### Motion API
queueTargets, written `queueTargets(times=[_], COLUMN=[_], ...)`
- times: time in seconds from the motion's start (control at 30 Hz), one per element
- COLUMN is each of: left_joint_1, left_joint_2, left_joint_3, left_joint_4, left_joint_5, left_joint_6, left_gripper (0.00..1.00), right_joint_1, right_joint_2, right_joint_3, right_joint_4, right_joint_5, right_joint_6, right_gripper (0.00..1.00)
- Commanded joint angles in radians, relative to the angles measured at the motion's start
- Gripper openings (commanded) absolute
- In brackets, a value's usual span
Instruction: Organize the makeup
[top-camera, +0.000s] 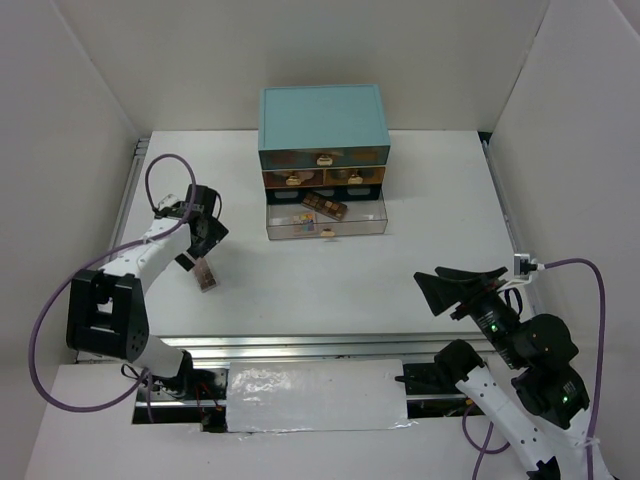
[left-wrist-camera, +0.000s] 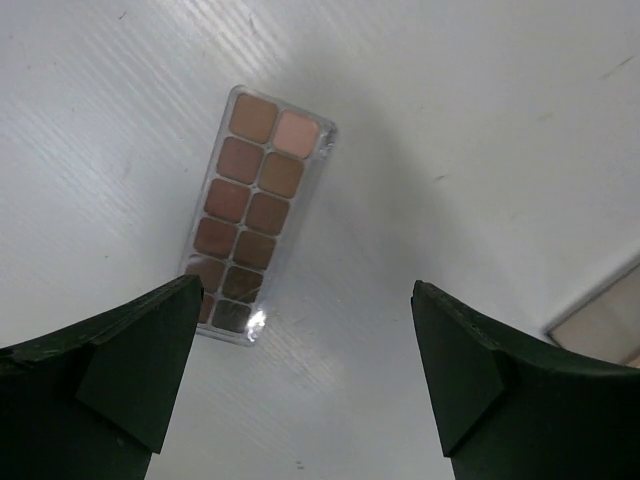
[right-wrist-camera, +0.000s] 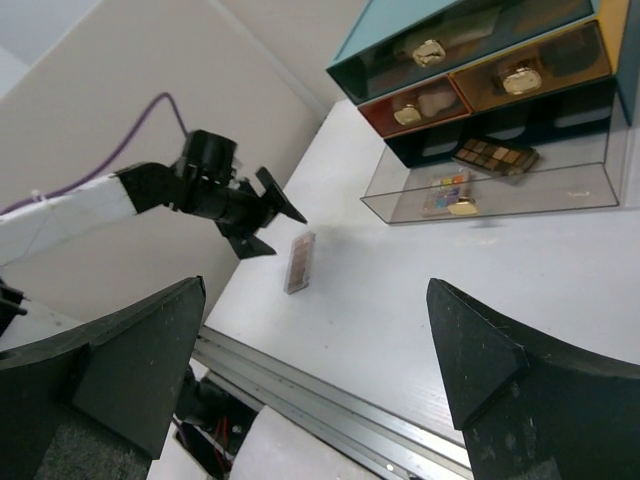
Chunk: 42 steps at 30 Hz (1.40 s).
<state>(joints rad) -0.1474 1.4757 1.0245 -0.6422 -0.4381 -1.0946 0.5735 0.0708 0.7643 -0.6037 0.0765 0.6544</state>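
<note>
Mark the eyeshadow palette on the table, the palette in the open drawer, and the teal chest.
Eyeshadow palette on the table (left-wrist-camera: 255, 225): left wrist view, on its middle pans.
Palette in the open drawer (right-wrist-camera: 494, 154): right wrist view, on its centre.
Teal chest (top-camera: 322, 115): top external view, on its flat top.

Bright even light, soft shadows, sharp focus

place: robot lab test cell | cues: bare white table (top-camera: 430, 240) boxed by plain white panels (top-camera: 200, 60) left, right, far | aluminium rail (top-camera: 300, 345) along near edge | robot arms (top-camera: 130, 265) bolted there | loose purple cables (top-camera: 580, 261)
</note>
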Motion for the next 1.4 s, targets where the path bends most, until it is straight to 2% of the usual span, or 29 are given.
queueTargets(times=[0.0, 0.33, 0.43, 0.53, 0.57, 0.6, 0.63, 0.7, 0.73, 0.8, 0.9, 0.93, 1.0, 1.1, 1.17, 1.2, 1.23, 1.37], left_joint_1=[0.031, 0.069, 0.072, 0.072, 0.072, 0.071, 0.071, 0.069, 0.063, -0.001, -0.165, -0.247, -0.335, -0.420, -0.478, -0.495, -0.509, -0.558], left_joint_2=[0.024, 0.126, 0.166, 0.172, 0.163, 0.141, 0.129, 0.080, 0.055, -0.041, -0.139, -0.158, -0.166, -0.154, -0.131, -0.099, -0.074, 0.089], left_joint_3=[-0.050, -0.173, -0.182, -0.195, -0.198, -0.211, -0.211, -0.196, -0.184, -0.130, -0.009, 0.050, 0.083, 0.098, 0.072, 0.059, 0.057, 0.138], left_joint_4=[0.025, 0.150, 0.180, 0.184, 0.184, 0.188, 0.185, 0.177, 0.168, 0.147, 0.101, 0.105, 0.162, 0.274, 0.428, 0.476, 0.593, 0.726], left_joint_5=[0.038, 0.091, 0.114, 0.113, 0.107, 0.110, 0.108, 0.116, 0.116, 0.073, -0.014, -0.031, -0.033, -0.054, -0.092, -0.103, -0.106, -0.155], left_joint_6=[0.075, 0.061, 0.050, 0.038, 0.038, 0.038, 0.036, 0.058, 0.065, 0.070, 0.026, 0.006, -0.033, -0.187, -0.284, -0.322, -0.362, -0.447], left_gripper=[0.99, 0.99, 0.95, 0.50, 0.41, 0.41, 0.32, 0.23, 0.15, 0.10, 0.04, 0.04, 0.06, 0.06, 0.10, 0.11, 0.12, 0.16], right_joint_1=[0.008, 0.009, 0.008, 0.008, 0.008, 0.008, 0.008, 0.006, 0.006, 0.008, 0.008, 0.008, 0.006, 0.006, 0.006, 0.006, 0.008, 0.008], right_joint_2=[0.003, -0.003, -0.011, -0.014, -0.011, -0.008, -0.006, -0.003, -0.003, -0.002, 0.000, 0.003, 0.003, 0.004, 0.004, 0.010, 0.011, 0.030], right_joint_3=[-0.013, -0.008, -0.014, -0.014, -0.011, -0.005, -0.002, 0.007, 0.009, 0.012, 0.016, 0.021, 0.027, 0.039, 0.043, 0.047, 0.052, 0.081], right_joint_4=[0.081, 0.074, 0.081, 0.082, 0.081, 0.078, 0.074, 0.074, 0.073, 0.070, 0.064, 0.058, 0.051, 0.045, 0.042, 0.041, 0.035, 0.007], right_joint_5=[-0.040, -0.040, -0.041, -0.040, -0.038, -0.035, -0.032, -0.027, -0.024, -0.015, 0.009, 0.020, 0.046, 0.065, 0.069, 0.074, 0.075, 0.089], right_joint_6=[0.013, 0.007, 0.013, 0.013, 0.011, 0.010, 0.008, 0.007, 0.005, 0.002, -0.006, -0.009, -0.009, -0.009, -0.007, -0.006, -0.006, -0.010], right_gripper=[1.00, 1.00, 1.00, 1.00, 1.00, 1.00, 1.00, 1.00, 1.00, 1.00, 1.00, 1.00, 1.00, 1.00, 1.00, 1.00, 1.00, 1.00])
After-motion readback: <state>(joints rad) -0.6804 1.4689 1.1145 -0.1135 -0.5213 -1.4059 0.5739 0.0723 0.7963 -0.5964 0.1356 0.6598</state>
